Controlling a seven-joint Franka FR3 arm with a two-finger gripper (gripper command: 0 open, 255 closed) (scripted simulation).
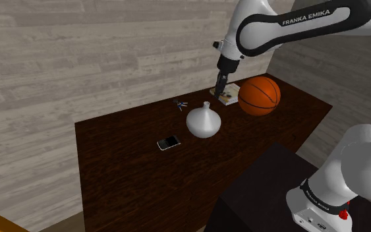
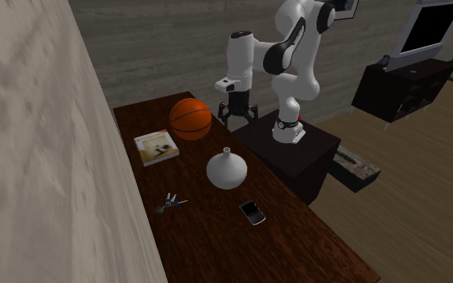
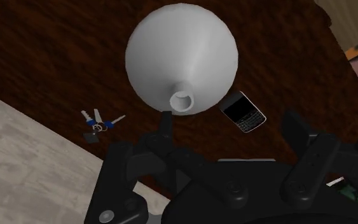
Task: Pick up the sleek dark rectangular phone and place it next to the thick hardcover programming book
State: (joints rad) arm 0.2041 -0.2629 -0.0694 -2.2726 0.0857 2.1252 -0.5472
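Gripper [image 1: 222, 89] upper centre of shoulder view, fingers spread, empty, raised above table [image 1: 111, 171], likely pre-approach. Phone [image 1: 169, 142] flat, centre-left, untouched. Book [image 1: 228, 97] upper right, well apart; vase [image 1: 203, 120] between, probable obstacle.

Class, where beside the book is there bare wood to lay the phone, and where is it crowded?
Bare wood lies between the book, keys and vase, and on the table end beyond the phone. It is crowded where the basketball sits close by the book.
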